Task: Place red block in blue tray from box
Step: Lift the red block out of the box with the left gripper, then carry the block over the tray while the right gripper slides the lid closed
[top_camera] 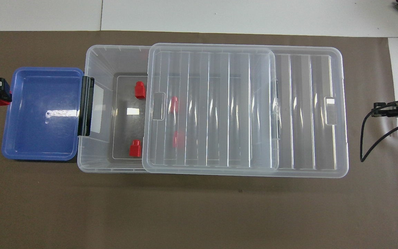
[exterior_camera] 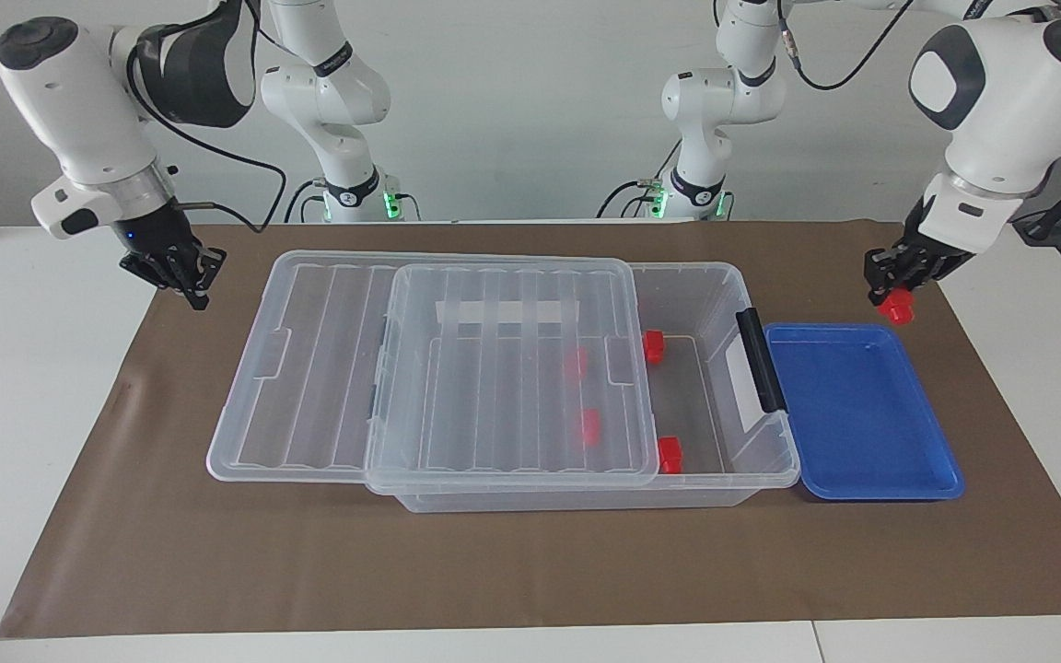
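Left pincer, gripping the block at frame right, should center over the tray and lower before releasing. Right pincer is moving, closed.

The clear lid covers most of the box, leaving it open from above only at the left arm's end, beside the black latch. The blue tray, touching that end, lies uncovered. The brown mat nearer the camera stays bare.
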Robot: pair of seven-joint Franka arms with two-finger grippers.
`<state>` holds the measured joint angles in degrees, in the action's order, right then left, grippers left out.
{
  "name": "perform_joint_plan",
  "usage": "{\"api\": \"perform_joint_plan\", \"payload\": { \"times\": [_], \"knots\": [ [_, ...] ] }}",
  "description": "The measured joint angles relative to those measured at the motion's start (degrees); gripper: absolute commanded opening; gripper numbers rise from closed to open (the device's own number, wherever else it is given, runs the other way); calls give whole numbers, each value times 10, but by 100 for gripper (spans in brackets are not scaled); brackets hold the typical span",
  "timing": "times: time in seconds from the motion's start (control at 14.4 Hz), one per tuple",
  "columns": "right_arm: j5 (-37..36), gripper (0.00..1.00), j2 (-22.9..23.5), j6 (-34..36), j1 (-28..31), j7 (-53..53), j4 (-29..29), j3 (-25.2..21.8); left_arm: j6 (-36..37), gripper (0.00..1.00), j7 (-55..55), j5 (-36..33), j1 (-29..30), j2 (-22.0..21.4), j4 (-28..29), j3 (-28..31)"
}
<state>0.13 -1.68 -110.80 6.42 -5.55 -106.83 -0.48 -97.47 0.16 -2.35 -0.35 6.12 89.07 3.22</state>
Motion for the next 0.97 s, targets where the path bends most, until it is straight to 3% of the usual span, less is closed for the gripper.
{"api": "perform_joint_plan", "payload": {
  "times": [0.42,0.7,0.97],
  "knots": [
    [10,0,64,-85,0,-13,-13,0,-251,0,84,0,41,-10,207,0],
    [39,0,72,-90,-2,-14,-13,0,-331,0,133,0,69,-5,267,0],
    [43,0,73,-90,-6,-14,-14,3,-429,0,126,1,66,29,312,-9]
  ]
}}
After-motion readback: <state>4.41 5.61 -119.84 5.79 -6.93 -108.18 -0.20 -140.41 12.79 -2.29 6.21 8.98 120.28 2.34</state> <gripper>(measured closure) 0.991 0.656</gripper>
